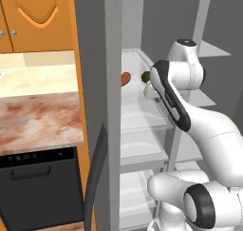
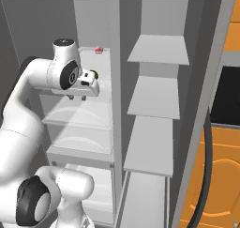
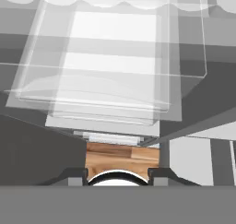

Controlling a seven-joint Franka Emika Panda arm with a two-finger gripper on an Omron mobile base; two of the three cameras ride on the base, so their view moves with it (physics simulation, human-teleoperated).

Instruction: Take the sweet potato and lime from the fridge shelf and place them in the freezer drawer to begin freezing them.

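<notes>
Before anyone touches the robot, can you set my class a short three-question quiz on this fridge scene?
1. True or false: the sweet potato and the lime both lie on the fridge shelf.
2. Which lies nearer the gripper? A: sweet potato. B: lime.
3. Short answer: is the gripper holding the lime?

Key: 1 true; 2 B; 3 no, the lime sits free beside the hand.

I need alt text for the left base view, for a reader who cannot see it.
A white robot arm reaches into an open fridge, where a sweet potato and a lime sit on a clear shelf. A marble counter is on the left.
</notes>
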